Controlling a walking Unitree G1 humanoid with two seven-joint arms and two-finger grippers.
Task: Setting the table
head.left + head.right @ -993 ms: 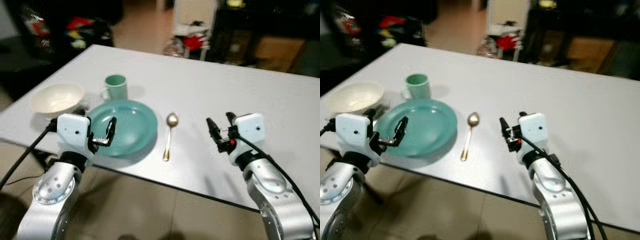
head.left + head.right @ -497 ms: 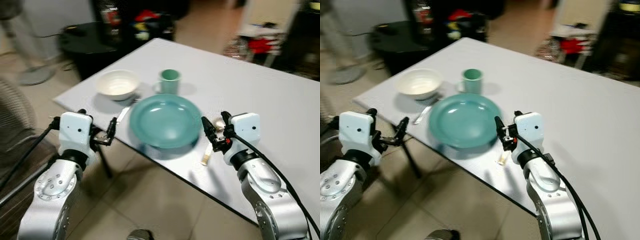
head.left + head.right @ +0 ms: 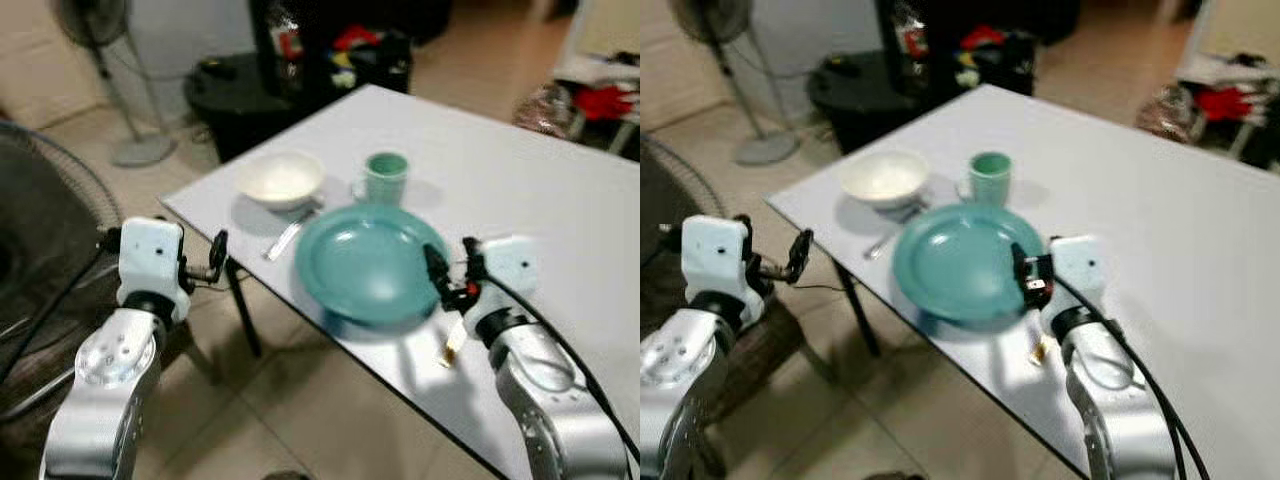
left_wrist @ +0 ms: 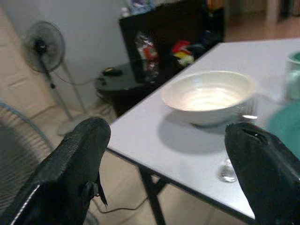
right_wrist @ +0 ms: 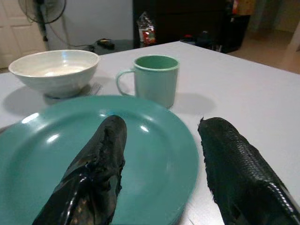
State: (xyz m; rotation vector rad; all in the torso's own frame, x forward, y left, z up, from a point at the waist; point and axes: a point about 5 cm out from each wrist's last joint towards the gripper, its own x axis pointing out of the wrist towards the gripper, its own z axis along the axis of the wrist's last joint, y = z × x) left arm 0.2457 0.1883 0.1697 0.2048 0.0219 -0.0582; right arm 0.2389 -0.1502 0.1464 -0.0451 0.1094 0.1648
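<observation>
A white desk (image 3: pixel 540 190) carries a teal plate (image 3: pixel 368 262) near its front edge. Behind the plate stands a green mug (image 3: pixel 385 178); beside the mug sits a cream bowl (image 3: pixel 280 178). A fork (image 3: pixel 284 236) lies between bowl and plate. A spoon (image 3: pixel 452 343) lies just beside the plate's other side.

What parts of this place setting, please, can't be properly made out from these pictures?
- The spoon: in the eye views the right gripper and its arm cover most of it, so only a blurred bit of handle shows.
- The fork between the white bowl and the green plate: its tines run under the bowl's rim.
- The green mug: cut off by the left wrist view's edge.
</observation>
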